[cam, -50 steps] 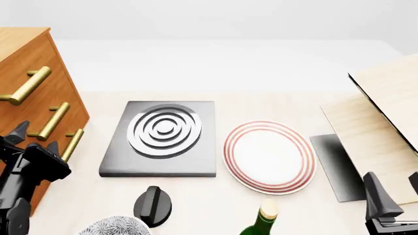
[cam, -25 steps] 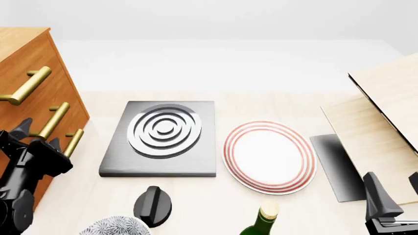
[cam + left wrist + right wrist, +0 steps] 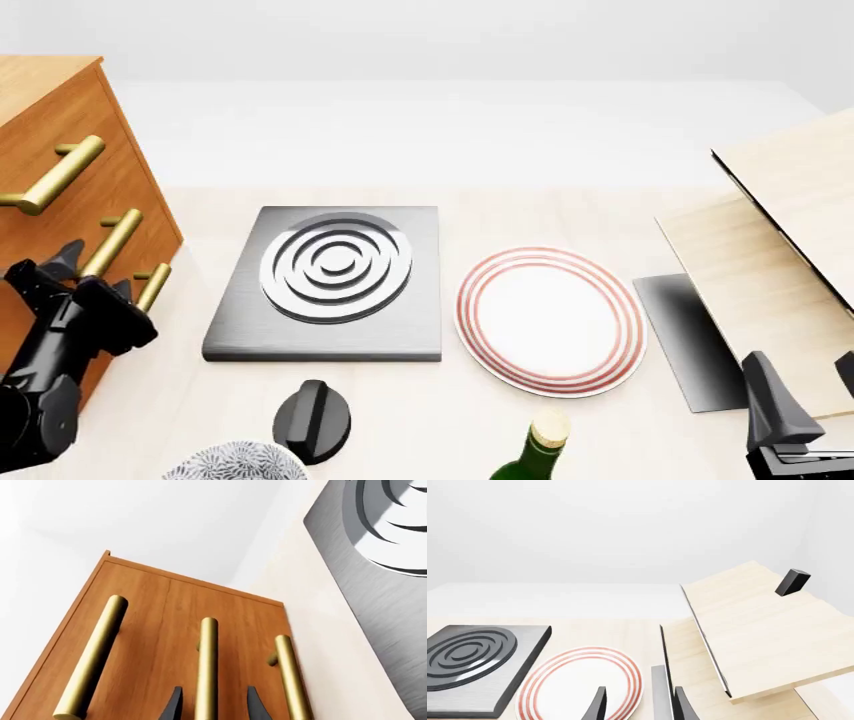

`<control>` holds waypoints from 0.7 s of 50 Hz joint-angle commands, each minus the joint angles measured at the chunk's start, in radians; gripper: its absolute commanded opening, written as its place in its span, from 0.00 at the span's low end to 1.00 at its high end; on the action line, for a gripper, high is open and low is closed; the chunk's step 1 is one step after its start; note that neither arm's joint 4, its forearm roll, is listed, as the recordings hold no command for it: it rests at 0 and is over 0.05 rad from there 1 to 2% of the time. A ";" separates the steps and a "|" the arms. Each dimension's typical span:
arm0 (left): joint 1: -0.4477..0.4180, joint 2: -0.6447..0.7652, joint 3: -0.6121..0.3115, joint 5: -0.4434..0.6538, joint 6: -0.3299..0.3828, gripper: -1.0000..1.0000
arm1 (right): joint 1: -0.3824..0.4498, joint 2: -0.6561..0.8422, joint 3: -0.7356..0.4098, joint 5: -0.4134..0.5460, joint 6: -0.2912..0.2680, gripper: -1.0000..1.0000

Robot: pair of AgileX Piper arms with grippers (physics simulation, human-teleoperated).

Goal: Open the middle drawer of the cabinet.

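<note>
The cabinet (image 3: pixel 54 110) is an orange-brown wooden chest at the far left, with three brass bar handles on its front. The middle drawer (image 3: pixel 167 630) carries the second handle (image 3: pixel 110 243), which in the left wrist view is the centre bar (image 3: pixel 207 665). My left gripper (image 3: pixel 91 268) (image 3: pixel 212 707) is open, one finger on each side of that bar's lower end with a gap on both sides. My right gripper (image 3: pixel 807 395) (image 3: pixel 639 707) is open at the front right, with nothing between its fingers.
On the table lie a grey slab with concentric rings (image 3: pixel 327 280) and a red-rimmed white plate (image 3: pixel 550 318). A black knob (image 3: pixel 314 418), a patterned bowl (image 3: pixel 234 462) and a green bottle (image 3: pixel 534 450) stand near the front edge. Pale wood boards (image 3: pixel 774 230) rise at the right.
My left gripper has moved forward and up toward the cabinet front, and its fingers now straddle the middle handle. The right arm has not moved.
</note>
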 commanded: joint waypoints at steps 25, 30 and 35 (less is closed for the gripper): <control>0.012 -0.006 -0.005 -0.005 0.063 0.00 | 0.000 -0.001 0.000 0.001 0.000 1.00; 0.008 -0.041 0.019 -0.005 0.071 0.00 | 0.000 -0.002 0.000 0.002 0.000 1.00; -0.008 -0.063 0.035 -0.005 0.073 0.00 | 0.000 -0.002 0.000 0.002 0.000 1.00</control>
